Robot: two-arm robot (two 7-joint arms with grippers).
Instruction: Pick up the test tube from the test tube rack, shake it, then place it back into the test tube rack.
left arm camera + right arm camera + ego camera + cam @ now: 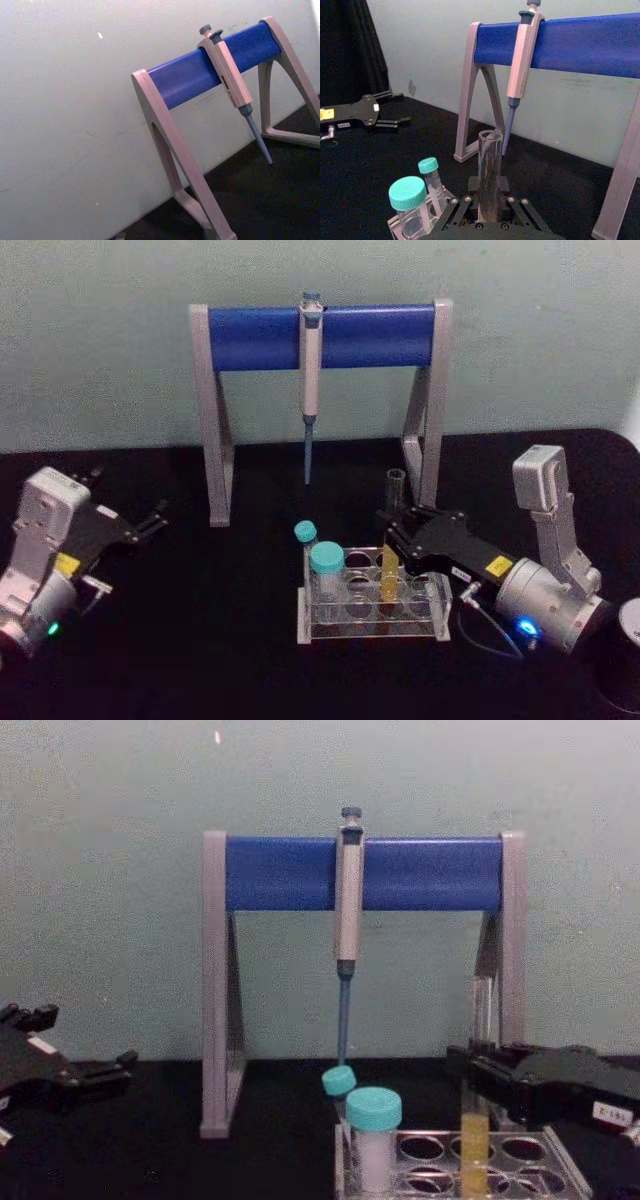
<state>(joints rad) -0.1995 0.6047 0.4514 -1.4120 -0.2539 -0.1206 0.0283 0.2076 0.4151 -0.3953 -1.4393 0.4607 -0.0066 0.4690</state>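
The long, slim clear glass test tube (391, 540) with yellow-orange liquid in its lower part stands upright in a hole of the low, translucent grey plastic test tube rack (372, 606), toward the rack's right end and front row. The right hand (392, 532) has its black fingers closed narrowly on the tube's glass above the liquid; in the right wrist view the tube (490, 175) rises straight up between the finger pads (473, 185), open mouth uppermost. Its round rim stands well above the rack's top plate.

In the rack's left end sit two short clear vials with teal screw caps, a wide one (326, 568) nearer the front and a narrower one (305, 536) behind it; empty round holes lie between them and the tube.

Behind the rack, near the counter's back edge, stands a tall stand with grey flat legs and a smooth blue cylindrical crossbar (322, 336). A grey pipette with a blue tip (311, 380) hangs from the crossbar's middle, its tip above the counter and just behind the vials. The tube's mouth is near the stand's right leg.

The matte black counter (220, 640) is bare in front of the rack and to its left. The left hand (150, 522) rests by the counter's left edge, well apart from the rack, its thin black fingers spread wide and holding nothing.
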